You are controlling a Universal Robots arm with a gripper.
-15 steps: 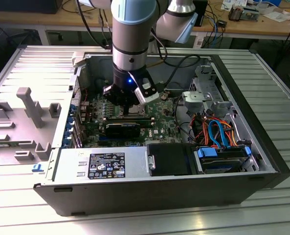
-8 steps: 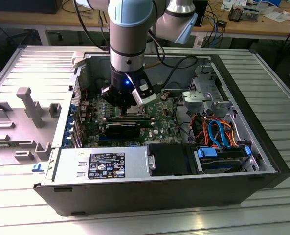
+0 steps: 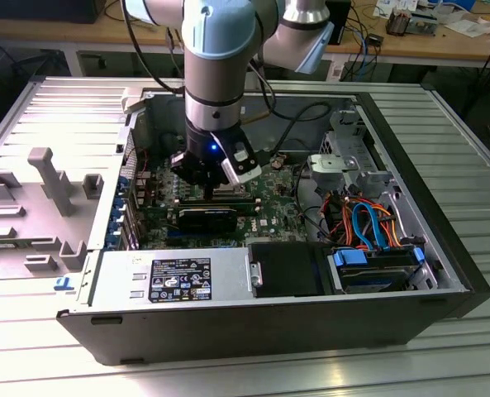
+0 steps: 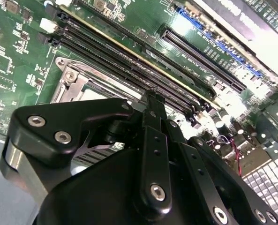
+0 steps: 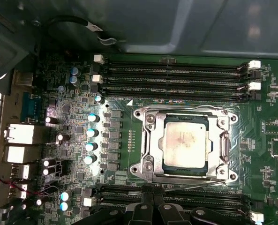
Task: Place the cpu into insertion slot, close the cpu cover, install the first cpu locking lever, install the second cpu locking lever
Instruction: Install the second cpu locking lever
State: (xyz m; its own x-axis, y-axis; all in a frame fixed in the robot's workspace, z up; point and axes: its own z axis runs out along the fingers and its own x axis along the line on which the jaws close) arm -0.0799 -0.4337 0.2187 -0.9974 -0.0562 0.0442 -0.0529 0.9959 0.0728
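Observation:
The cpu (image 5: 185, 143), a dull silver square, lies flat in the insertion slot (image 5: 186, 170). The silvery cpu cover (image 5: 149, 140) is folded down around it, its window framing the chip. A thin wire locking lever (image 5: 199, 184) runs along the socket's edge closest to my fingers. In the first wrist view my gripper (image 5: 154, 200) hovers just beside that edge, its black fingers together and holding nothing. The second wrist view has the gripper (image 4: 151, 97) tips closed above the board, right next to the cover's corner (image 4: 75, 78). In the exterior view the gripper (image 3: 210, 188) reaches down into the open computer case.
Long black memory slots (image 5: 176, 75) flank the socket on two sides. The green motherboard (image 3: 269, 194) lies inside the case beside a power supply (image 3: 178, 277) and a drive bay with orange and blue cables (image 3: 368, 231). A grey fixture plate (image 3: 46, 190) lies at the exterior view's left.

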